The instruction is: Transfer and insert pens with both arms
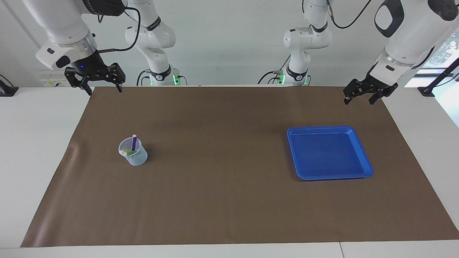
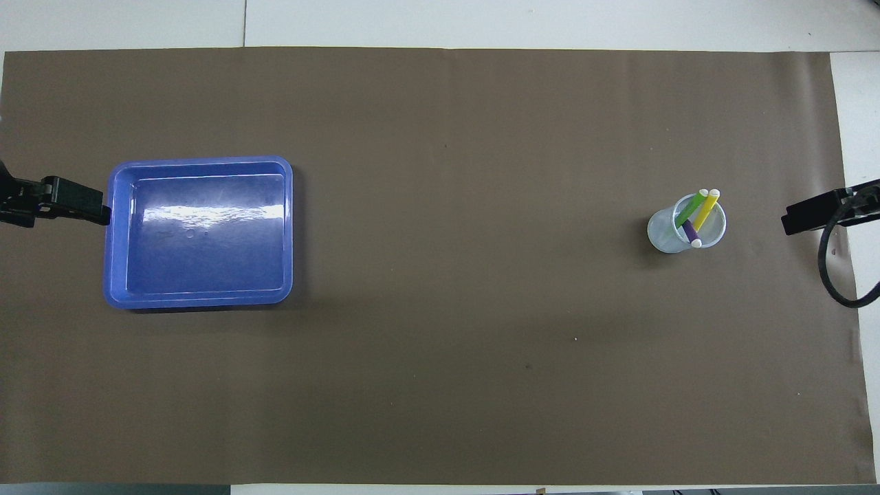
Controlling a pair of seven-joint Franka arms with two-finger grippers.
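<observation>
Overhead, yellow pen (image 2: 706, 210) visible in cup (image 2: 663, 234), hidden facing, both arms' fingers wide, empty.

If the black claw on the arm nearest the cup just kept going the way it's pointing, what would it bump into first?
Probably the cup of pens. The right gripper, open, points down from high above the cup of pens; exact depth is unclear.
</observation>
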